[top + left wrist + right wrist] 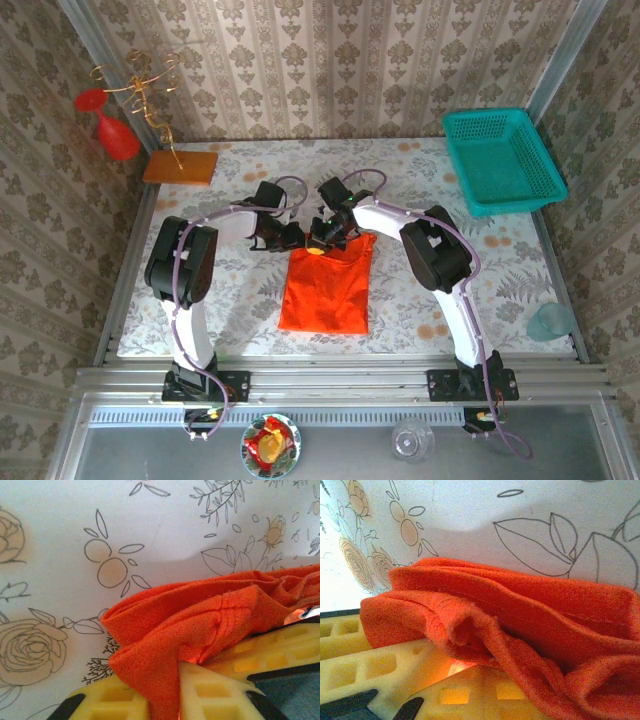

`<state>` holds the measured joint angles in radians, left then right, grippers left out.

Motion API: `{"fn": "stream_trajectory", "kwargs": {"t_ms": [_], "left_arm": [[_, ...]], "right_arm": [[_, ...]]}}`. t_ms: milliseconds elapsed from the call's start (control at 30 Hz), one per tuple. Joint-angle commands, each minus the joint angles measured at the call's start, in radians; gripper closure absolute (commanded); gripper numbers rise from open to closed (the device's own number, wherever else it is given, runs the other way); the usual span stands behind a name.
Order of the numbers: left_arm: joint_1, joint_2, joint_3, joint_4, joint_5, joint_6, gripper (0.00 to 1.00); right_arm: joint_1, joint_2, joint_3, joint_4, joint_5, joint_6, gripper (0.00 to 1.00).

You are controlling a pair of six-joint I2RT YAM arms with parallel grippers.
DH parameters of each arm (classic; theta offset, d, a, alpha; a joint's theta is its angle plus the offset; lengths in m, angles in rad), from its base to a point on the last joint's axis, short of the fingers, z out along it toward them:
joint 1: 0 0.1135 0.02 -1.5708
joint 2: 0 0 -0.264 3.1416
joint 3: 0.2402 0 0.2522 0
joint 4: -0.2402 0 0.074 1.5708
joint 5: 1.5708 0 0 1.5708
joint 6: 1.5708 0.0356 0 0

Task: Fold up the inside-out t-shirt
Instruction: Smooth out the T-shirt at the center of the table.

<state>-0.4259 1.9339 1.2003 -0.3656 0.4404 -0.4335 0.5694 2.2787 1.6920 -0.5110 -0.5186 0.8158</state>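
Top external: left gripper (291, 238), right gripper (323, 240) pinch t-shirt (325, 292) far edge.

Floral tbl (240, 295) w/ t-shirt (325, 292), basket (497, 165), board (180, 167).

The plain orange-red cloth t-shirt (325, 290) lies on the flowered surface (235, 300) as a rough rectangle. It is mostly flat and stretches from both pincers toward the near edge. Its far edge is gathered and creased. The far-left corner is pinched between the yellow fingers of the left pincer (287, 238), and the edge just beside it is bunched in thick folds in the right pincer (322, 240). A stitched seam runs along the held fold.
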Motion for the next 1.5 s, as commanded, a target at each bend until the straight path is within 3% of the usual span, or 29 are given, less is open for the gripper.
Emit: {"fn": "stream_trajectory", "kwargs": {"t_ms": [0, 133, 267, 467, 733, 1100, 1467], "left_arm": [[-0.016, 0.016, 0.021, -0.023, 0.017, 0.002, 0.89], [-0.007, 0.008, 0.019, -0.022, 0.010, 0.005, 1.00], [0.013, 0.001, 0.007, -0.023, -0.003, 0.011, 1.00], [0.047, -0.001, -0.010, -0.024, 0.003, 0.024, 1.00], [0.070, 0.001, -0.016, -0.031, 0.019, 0.043, 1.00], [0.077, 0.002, -0.008, -0.053, 0.029, 0.059, 1.00], [0.076, -0.001, -0.009, -0.058, 0.030, 0.052, 1.00]], "right_arm": [[-0.004, 0.016, -0.035, -0.031, 0.045, 0.011, 0.99], [-0.006, -0.005, -0.033, -0.033, 0.049, 0.003, 0.99], [-0.022, -0.077, -0.024, -0.091, 0.081, -0.038, 0.98], [-0.082, -0.195, -0.072, -0.234, 0.142, -0.157, 0.85], [-0.180, -0.304, -0.219, -0.323, 0.347, -0.241, 0.72], [-0.210, -0.191, -0.137, -0.232, 0.218, -0.235, 0.67], [-0.209, -0.152, -0.091, -0.189, 0.141, -0.216, 0.73]]}}
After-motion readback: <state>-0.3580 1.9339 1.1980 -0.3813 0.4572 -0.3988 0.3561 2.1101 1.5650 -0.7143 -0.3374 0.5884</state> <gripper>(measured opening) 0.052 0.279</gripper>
